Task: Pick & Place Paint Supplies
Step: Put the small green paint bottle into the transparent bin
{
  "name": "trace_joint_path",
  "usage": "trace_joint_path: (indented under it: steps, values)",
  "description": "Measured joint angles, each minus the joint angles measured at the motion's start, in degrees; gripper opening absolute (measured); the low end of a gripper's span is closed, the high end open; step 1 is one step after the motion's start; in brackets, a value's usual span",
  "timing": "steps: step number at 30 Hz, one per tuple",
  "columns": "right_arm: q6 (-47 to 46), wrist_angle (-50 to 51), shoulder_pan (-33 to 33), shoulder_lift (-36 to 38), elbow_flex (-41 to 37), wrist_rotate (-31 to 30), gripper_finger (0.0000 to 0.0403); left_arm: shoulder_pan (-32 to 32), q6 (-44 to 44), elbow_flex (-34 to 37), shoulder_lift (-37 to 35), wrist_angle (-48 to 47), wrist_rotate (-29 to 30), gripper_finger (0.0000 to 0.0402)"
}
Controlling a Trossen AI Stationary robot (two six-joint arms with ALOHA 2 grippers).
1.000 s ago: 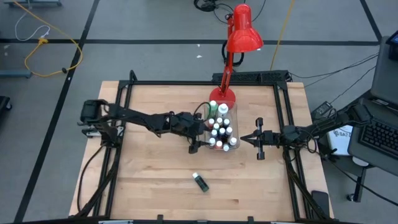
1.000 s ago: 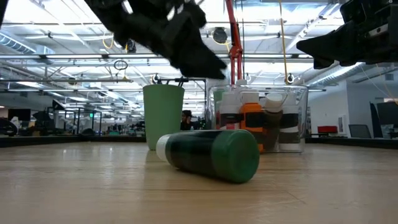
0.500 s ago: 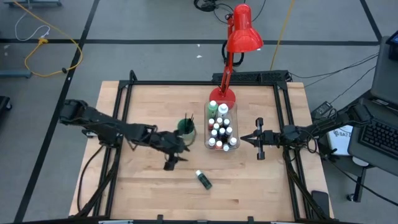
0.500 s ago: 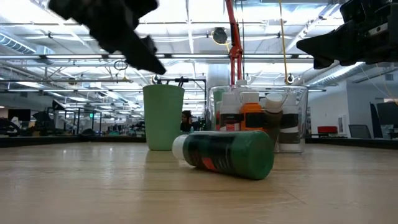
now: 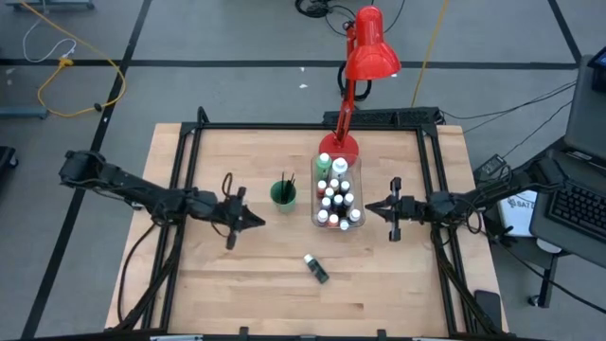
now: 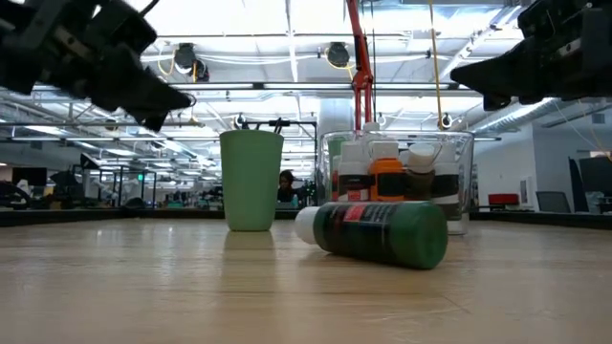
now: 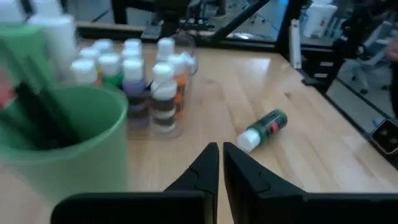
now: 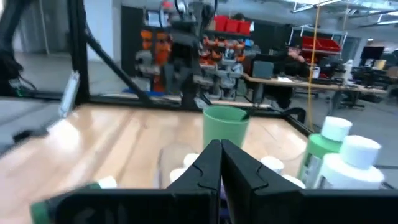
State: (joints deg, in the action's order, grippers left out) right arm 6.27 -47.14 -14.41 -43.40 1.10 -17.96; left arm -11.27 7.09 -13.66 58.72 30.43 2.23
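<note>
A green paint bottle [image 5: 316, 268] with a white cap lies on its side on the table's near middle, also seen in the low view [image 6: 378, 229] and the left wrist view [image 7: 261, 129]. Several white-capped paint bottles stand in the clear bin [image 5: 337, 194]. Thin dark brushes [image 5: 285, 180] stick up from the green cup [image 5: 283, 195]. My left gripper [image 5: 256, 224] hovers shut, left of the cup and above the table, holding nothing. My right gripper [image 5: 367, 208] hovers shut just right of the bin, holding nothing.
A red desk lamp [image 5: 365, 57] stands at the far edge behind the bin, its arm rising over it. A black frame [image 5: 189, 142] runs round the table. Bare wood lies along the near edge and at the left.
My left gripper has drawn back from the bin toward the table's left edge, past the green cup. The green bottle on the table has rolled a little toward the right edge. My right gripper has kept still.
</note>
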Motion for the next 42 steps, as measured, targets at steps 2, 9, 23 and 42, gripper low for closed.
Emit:
trace_joint_path:
  steps: [2, 9, 23, 42]
  values:
    - [-1.3, -0.1, -1.35, -1.3, 1.68, 0.11, 0.0004, 0.0, 1.11, 1.86, -0.73, 1.03, 0.43, 0.0023]
    - [-0.76, 13.73, -13.34, -18.77, 20.72, -7.02, 0.0001, -0.11, 1.21, 3.07, -0.94, 2.48, -0.3, 0.0024]
    - [-27.86, 63.27, -28.43, -54.75, 68.71, -20.92, 0.0, -3.61, -2.4, 3.07, -0.99, 1.96, -0.8, 0.0024]
    - [-61.06, 93.25, -19.88, -64.67, 85.95, 2.85, 0.0099, -3.61, -4.62, 3.07, -0.99, -3.62, -5.63, 0.0024]
